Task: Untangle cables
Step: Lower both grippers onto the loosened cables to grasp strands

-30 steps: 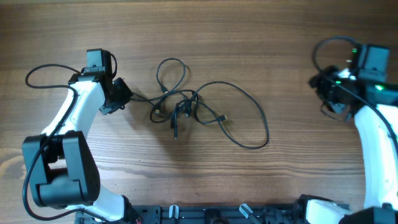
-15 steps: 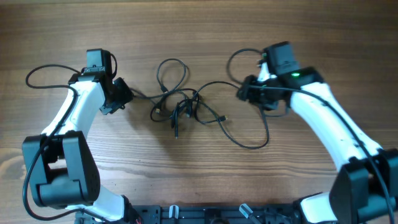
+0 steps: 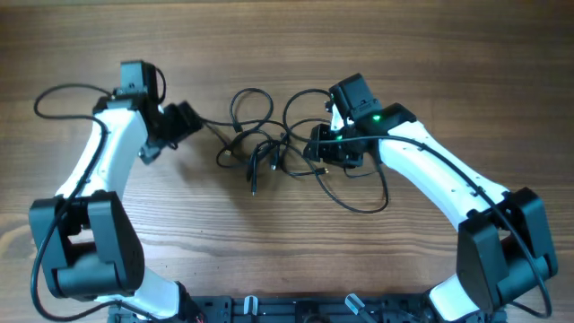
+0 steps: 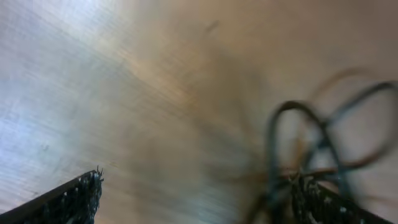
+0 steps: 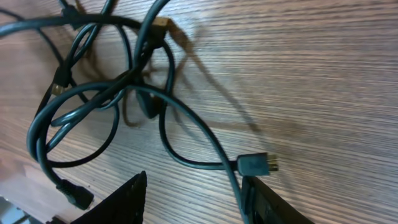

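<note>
the right gripper [image 5: 194, 182] has its jaws partly apart and pinching nothing; one strand of the cables [image 5: 132, 76] runs up between them close by one finger, a small plug [image 5: 255, 165] lies just ahead of that finger, and the knotted loops rest farther out on the wooden table [image 5: 323, 74]. the left gripper [image 4: 196, 182] stands wide with nothing between its jaws, and blurred cable loops lie ahead, off toward one finger.

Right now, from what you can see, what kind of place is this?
Probably a robotics lab bench or test rig. A white left arm and right arm reach over a wooden table, with a tangle of thin black cables lying between them.
</note>
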Robot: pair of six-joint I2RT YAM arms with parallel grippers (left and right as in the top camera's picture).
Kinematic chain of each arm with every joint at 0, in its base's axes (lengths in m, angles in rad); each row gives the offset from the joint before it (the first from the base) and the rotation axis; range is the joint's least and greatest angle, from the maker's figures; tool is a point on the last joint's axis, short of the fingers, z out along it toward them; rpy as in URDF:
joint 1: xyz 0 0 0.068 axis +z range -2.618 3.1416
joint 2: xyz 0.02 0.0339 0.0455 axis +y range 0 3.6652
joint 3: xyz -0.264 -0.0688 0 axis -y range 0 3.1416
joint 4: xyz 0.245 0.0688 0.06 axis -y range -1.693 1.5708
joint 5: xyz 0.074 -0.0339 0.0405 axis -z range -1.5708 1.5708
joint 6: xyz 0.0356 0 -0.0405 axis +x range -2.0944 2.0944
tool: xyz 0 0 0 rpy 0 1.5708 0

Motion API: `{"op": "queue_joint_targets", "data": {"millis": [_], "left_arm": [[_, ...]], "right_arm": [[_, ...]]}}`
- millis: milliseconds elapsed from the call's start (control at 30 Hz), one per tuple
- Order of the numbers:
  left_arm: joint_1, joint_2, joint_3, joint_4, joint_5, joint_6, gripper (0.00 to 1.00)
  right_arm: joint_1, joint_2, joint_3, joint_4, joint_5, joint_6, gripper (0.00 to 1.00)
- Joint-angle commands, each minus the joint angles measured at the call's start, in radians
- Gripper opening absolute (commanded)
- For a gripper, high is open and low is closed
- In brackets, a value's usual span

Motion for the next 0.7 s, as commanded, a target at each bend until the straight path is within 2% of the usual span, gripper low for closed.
{"op": "queue_joint_targets", "data": {"millis": [0,167,333,400,467,500,567,667], "left_arm": [[0.0,-0.047,0.163,-0.057,0.154,0.023,1.0],[-0.002,-0.066,0.195,-0.1,0.306,0.022,1.0],[-0.042,-0.056,0.19,-0.216,0.259,0.027,1.0],[-0.069,-0.055,0.188,-0.248,0.26,0.085,0.89],[-0.102,-0.055,0.183,-0.264,0.26,0.164,0.64],[-0.124,-0.055,0.179,-0.27,0.26,0.211,0.57],[-0.174,-0.055,0.165,-0.27,0.26,0.286,0.56],[-0.246,-0.055,0.142,-0.262,0.26,0.356,0.68]], "right_arm": [[0.002,0.018,0.001,0.019,-0.017,-0.016,0.52],[0.002,0.018,0.001,0.023,-0.017,-0.016,0.52],[0.002,0.018,0.001,0.022,-0.017,-0.017,0.52],[0.002,0.018,0.001,0.022,-0.017,-0.017,0.52],[0.002,0.018,0.001,0.022,-0.017,-0.017,0.52],[0.002,0.018,0.001,0.022,-0.017,-0.016,0.52],[0.002,0.018,0.001,0.021,-0.019,-0.016,0.52],[0.002,0.018,0.001,0.018,-0.065,-0.021,0.52]]}}
